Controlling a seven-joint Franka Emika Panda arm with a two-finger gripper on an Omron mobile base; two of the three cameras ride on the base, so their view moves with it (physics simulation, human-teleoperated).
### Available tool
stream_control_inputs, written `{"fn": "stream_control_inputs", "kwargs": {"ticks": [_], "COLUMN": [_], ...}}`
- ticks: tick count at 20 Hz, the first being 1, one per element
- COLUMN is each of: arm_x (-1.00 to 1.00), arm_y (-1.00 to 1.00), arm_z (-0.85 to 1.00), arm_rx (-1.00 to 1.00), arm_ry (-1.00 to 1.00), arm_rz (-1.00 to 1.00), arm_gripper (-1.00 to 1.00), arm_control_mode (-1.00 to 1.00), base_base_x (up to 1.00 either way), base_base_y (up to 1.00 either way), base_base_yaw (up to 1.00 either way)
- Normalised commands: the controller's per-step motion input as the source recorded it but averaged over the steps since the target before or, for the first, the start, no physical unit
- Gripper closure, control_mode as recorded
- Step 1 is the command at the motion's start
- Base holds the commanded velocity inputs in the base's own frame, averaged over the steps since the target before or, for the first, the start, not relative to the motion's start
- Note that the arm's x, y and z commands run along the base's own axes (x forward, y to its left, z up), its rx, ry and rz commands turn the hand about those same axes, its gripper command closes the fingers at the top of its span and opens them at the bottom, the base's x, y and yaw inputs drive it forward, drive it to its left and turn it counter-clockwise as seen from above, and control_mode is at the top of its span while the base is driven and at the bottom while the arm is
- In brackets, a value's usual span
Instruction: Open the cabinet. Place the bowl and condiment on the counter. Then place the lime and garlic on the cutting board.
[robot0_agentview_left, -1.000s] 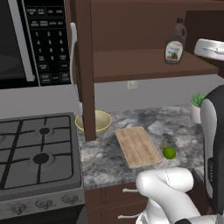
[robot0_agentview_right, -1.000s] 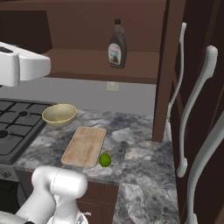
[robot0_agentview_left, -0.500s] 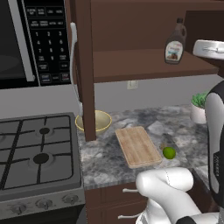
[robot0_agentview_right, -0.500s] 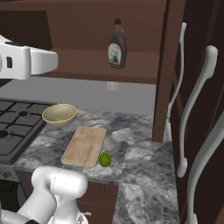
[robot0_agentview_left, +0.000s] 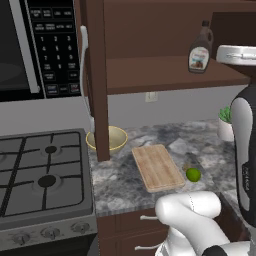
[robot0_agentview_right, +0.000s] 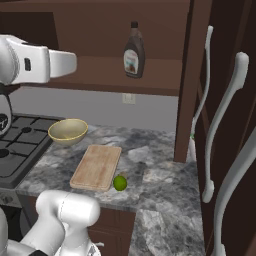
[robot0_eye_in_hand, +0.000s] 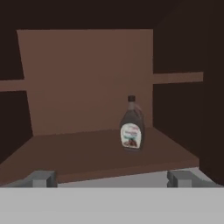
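A brown condiment bottle (robot0_eye_in_hand: 131, 127) with a white label stands upright on the open cabinet's wooden shelf (robot0_eye_in_hand: 87, 153), a little right of centre ahead of my gripper (robot0_eye_in_hand: 111, 179). The gripper's fingertips (robot0_eye_in_hand: 41, 178) stand wide apart, open and empty, short of the shelf's front edge. My white hand (robot0_agentview_right: 50, 64) hovers at shelf height, left of the bottle (robot0_agentview_right: 133, 51). The yellow bowl (robot0_agentview_left: 106, 139) sits on the counter by the stove. A lime (robot0_agentview_left: 193, 174) lies beside the right edge of the cutting board (robot0_agentview_left: 157, 167). A small grey lump behind the lime may be the garlic.
The left cabinet door (robot0_agentview_left: 97, 80) hangs open edge-on above the bowl. The right door (robot0_agentview_right: 192, 75) is open too, with tall cabinet handles (robot0_agentview_right: 220, 125) beyond it. A stove (robot0_agentview_left: 40, 175) and microwave (robot0_agentview_left: 35, 45) are at left, and a potted plant (robot0_agentview_left: 226, 122) stands at the counter's right.
My hand has moved in along the shelf toward the condiment bottle. The bottle, bowl, lime and board have stayed put.
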Motion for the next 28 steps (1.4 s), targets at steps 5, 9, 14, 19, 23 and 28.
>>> {"fn": "stream_control_inputs", "kwargs": {"ticks": [5, 9, 14, 19, 23, 28], "arm_x": [0.23, 0.19, 0.20, 0.20, 0.19, 0.16], "arm_y": [-0.06, -0.09, -0.06, -0.05, -0.06, -0.13], "arm_z": [-0.01, -0.03, -0.06, -0.06, -0.03, 0.06], "arm_rx": [-0.03, -0.03, -0.01, -0.01, -0.02, 0.00], "arm_ry": [0.00, 0.00, 0.00, -0.01, 0.00, 0.01], "arm_rz": [0.00, 0.00, 0.00, 0.00, 0.00, 0.00], "arm_gripper": [-1.00, -1.00, -1.00, -1.00, -1.00, -1.00], "arm_control_mode": [-1.00, -1.00, -1.00, -1.00, -1.00, -1.00], "base_base_x": [0.00, 0.00, 0.00, 0.00, 0.00, 0.00], "base_base_y": [0.00, 0.00, 0.00, 0.00, 0.00, 0.00], "base_base_yaw": [0.00, 0.00, 0.00, 0.00, 0.00, 0.00]}}
